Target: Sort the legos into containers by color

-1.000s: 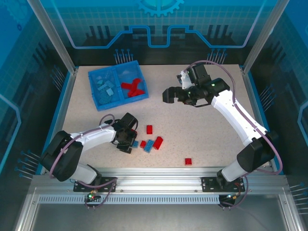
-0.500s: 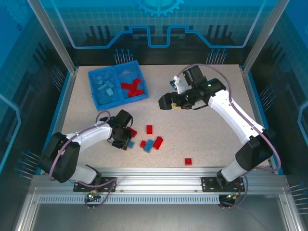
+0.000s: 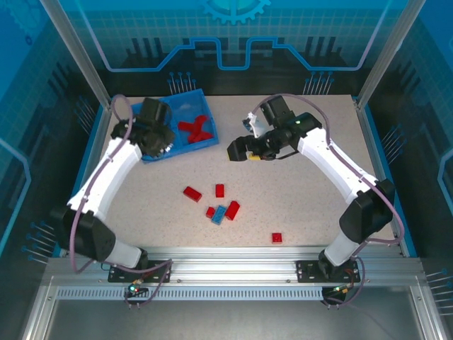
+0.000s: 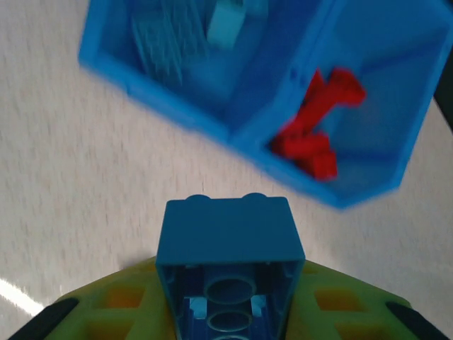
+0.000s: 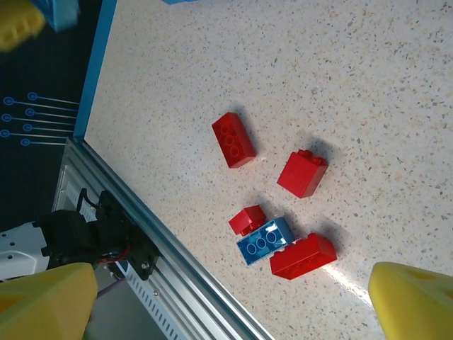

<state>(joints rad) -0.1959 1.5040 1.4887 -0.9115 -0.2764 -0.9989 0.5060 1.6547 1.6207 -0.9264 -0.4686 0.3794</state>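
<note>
My left gripper (image 3: 161, 142) hangs at the front edge of the blue tray (image 3: 185, 95), shut on a blue lego (image 4: 230, 241) that sits between its yellow fingers (image 4: 106, 312). In the left wrist view the tray (image 4: 141, 81) lies just ahead. Its left compartment holds light blue legos (image 4: 226, 21) and its right one holds red legos (image 4: 315, 134). My right gripper (image 3: 237, 150) hovers open over mid-table, with nothing between its fingers (image 5: 417, 297). Below it lie loose legos: several red ones (image 5: 233, 139) (image 5: 302, 172) (image 5: 303, 255) and one blue (image 5: 265, 239).
One red lego (image 3: 277, 238) lies apart near the front rail (image 3: 226, 255). A red lego (image 3: 192, 193) sits left of the loose cluster (image 3: 220, 214). Blue side walls border the table on both sides.
My left arm swung from the loose pile near the front up to the tray, with the blue lego in its jaws. The right gripper drifted left and stayed open.
</note>
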